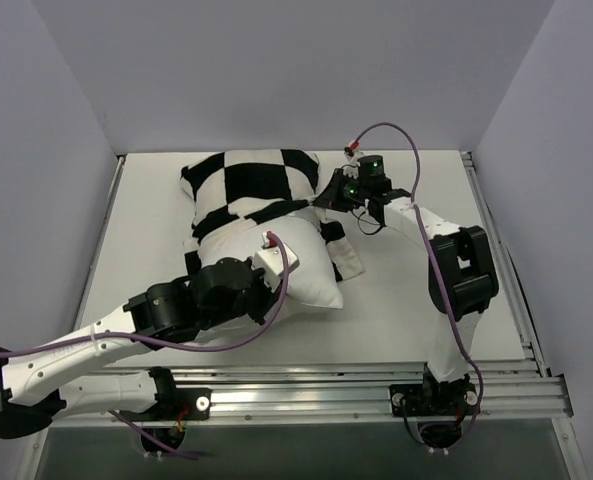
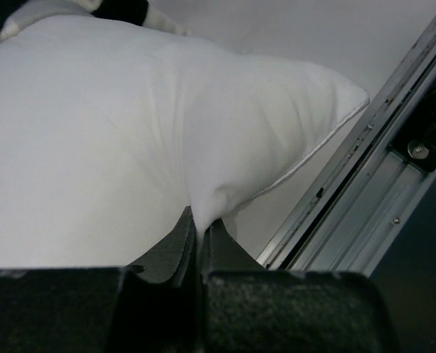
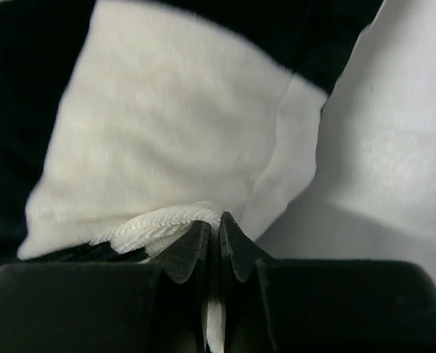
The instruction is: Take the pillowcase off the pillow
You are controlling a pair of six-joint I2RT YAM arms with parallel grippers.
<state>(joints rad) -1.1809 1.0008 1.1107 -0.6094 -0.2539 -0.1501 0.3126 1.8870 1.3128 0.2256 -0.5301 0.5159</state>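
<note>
The black-and-white checkered pillowcase (image 1: pixel 251 185) lies at the back middle of the table and covers the far part of the plain white pillow (image 1: pixel 311 270), whose near end sticks out bare. My left gripper (image 1: pixel 274 252) is shut on the pillow's white fabric; in the left wrist view the pillow (image 2: pixel 129 125) is pinched between the jaws of my left gripper (image 2: pixel 201 224). My right gripper (image 1: pixel 332 196) is shut on the pillowcase's right edge; in the right wrist view my right gripper (image 3: pixel 213 224) has the pillowcase (image 3: pixel 166 140) clamped between its jaws. The blue tag is not in view.
An aluminium rail (image 1: pixel 376 385) runs along the table's near edge and another rail (image 1: pixel 501 250) along the right side. White walls enclose the table at the back and both sides. A purple cable (image 1: pixel 406 140) arches over the right arm.
</note>
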